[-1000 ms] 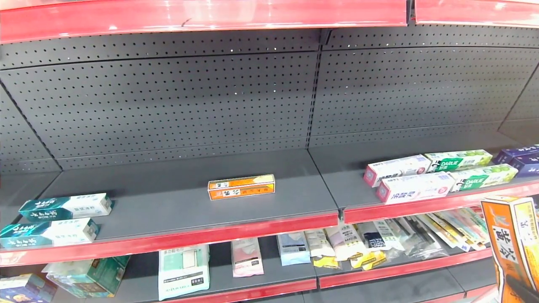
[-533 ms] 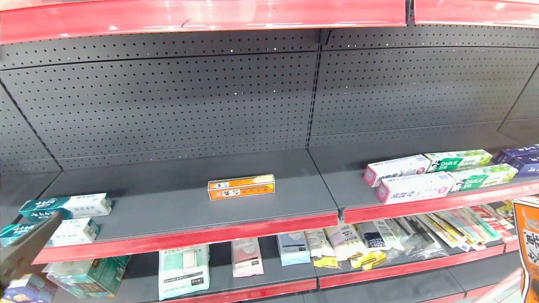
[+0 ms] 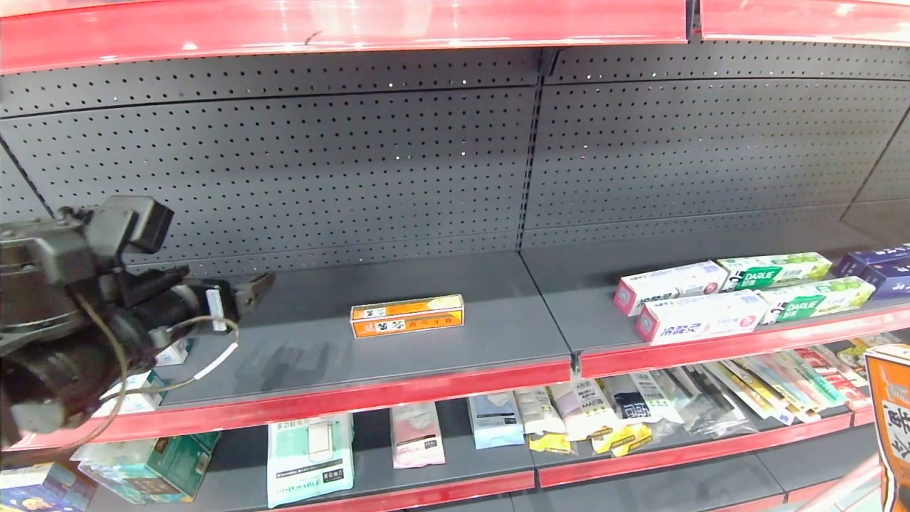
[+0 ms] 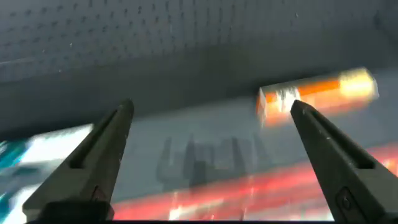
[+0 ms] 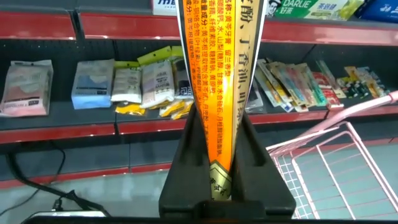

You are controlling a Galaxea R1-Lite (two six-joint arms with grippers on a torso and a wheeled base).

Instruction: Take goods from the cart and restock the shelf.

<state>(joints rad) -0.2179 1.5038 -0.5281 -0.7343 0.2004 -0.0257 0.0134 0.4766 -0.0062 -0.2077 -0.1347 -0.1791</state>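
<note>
A store shelf (image 3: 483, 284) of grey metal with a red front lip runs across the head view. The right end effector (image 5: 219, 143) is clenched on the lower end of a tall orange box (image 5: 221, 74), which stands upright low at the robot's right, below the level of that shelf. The left end effector (image 4: 210, 112) hangs released, jaws spread wide, above the left part of the shelf and pointing toward a matching orange box on the shelf (image 3: 407, 316), which lies flat on its long side near the middle, well apart from the fingers.

Likely risks: the held box is gripped only near one end, so it could swing or slip as it rises, and too hard a squeeze could dent the carton. Its top could catch the red lip on the way up. The left arm sits in front of the teal-and-white boxes (image 3: 135, 395) at the shelf's left end and could nudge them off the edge. Both arms heading for the middle could meet.

To the right lie white-and-pink boxes (image 3: 700, 316), green boxes (image 3: 817, 295) and dark blue boxes (image 3: 881, 267). Flat packets (image 3: 309, 455) line the lower shelf. A pink wire cart (image 5: 348, 155) stands beside the right arm
</note>
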